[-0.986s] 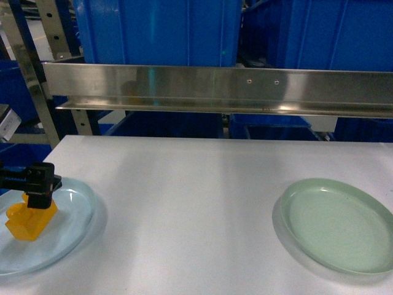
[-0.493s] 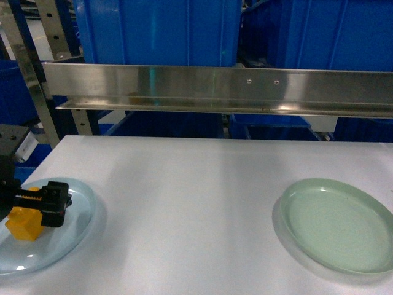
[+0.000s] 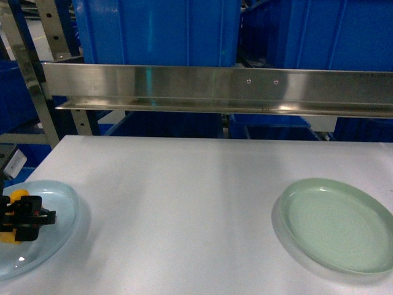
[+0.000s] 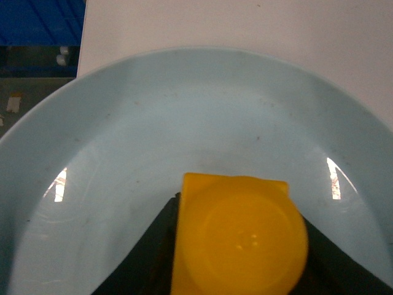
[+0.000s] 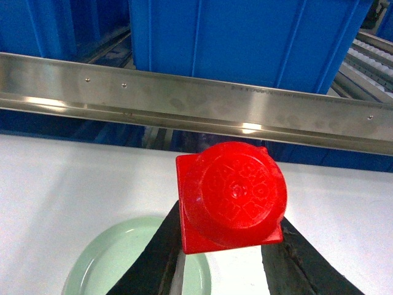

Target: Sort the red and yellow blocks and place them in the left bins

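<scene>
Left hand (image 3: pixel 24 218) clamped on yellow block (image 4: pixel 236 236) over plate (image 4: pixel 123 141); right hand (image 5: pixel 224 270) gripping red block (image 5: pixel 230 196). Lift clear of rim, carry level to bins (image 3: pixel 156 31).

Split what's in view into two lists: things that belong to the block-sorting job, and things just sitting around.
Part of the job:
- yellow block, held in the left gripper
- red block, held in the right gripper
- blue bins behind the rail

Just lying about:
- pale blue plate
- pale green plate
- metal rail
- white table
</scene>
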{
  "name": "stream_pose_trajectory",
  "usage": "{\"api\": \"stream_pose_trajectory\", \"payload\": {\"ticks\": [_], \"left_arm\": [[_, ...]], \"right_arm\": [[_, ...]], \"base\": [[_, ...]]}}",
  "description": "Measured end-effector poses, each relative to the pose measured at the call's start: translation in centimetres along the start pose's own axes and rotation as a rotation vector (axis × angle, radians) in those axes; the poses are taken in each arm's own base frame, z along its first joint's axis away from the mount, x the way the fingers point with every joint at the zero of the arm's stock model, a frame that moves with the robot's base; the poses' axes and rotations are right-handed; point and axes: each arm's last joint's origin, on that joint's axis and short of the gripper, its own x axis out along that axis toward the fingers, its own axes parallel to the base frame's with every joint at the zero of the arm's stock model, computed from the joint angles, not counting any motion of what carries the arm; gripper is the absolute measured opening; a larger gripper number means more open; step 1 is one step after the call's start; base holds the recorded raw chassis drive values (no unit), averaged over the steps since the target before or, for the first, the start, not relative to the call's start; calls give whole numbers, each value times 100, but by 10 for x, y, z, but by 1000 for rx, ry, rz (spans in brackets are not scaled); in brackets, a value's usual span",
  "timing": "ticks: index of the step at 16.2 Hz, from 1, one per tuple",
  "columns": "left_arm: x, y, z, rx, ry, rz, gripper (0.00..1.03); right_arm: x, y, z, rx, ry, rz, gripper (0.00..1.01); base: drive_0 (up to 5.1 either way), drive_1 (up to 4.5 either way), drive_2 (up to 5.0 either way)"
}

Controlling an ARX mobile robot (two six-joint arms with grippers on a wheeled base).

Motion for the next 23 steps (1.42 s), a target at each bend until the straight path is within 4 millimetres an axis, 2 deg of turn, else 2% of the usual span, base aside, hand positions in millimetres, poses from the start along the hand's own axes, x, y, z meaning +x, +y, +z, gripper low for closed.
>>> {"api": "stream_pose_trajectory", "payload": {"ticks": [1,2,10,13,17,21,23], "left_arm": [[0,1,-1,-3,-1,-2,33],[0,1,-1,-3,-1,-3,31],[-1,3,2,5,-40,26,28],[-9,0,16,33,-102,28,28],[-45,-22,60,94,-251,-77,28],[-92,-40,88,116,-370,-169,27],[-124,-50,95,135,-473,-192,27]], "right_arm": [[0,0,0,0,0,0,28],[0,0,0,0,0,0,28],[0,0,0,0,0,0,28],[0,0,0,0,0,0,28],[0,0,0,0,0,0,28],[0,0,0,0,0,0,28],[0,0,0,0,0,0,28]], "base": [[0,0,0],[0,0,0],[0,0,0],[0,0,0],[0,0,0],[0,0,0],[0,0,0]]}}
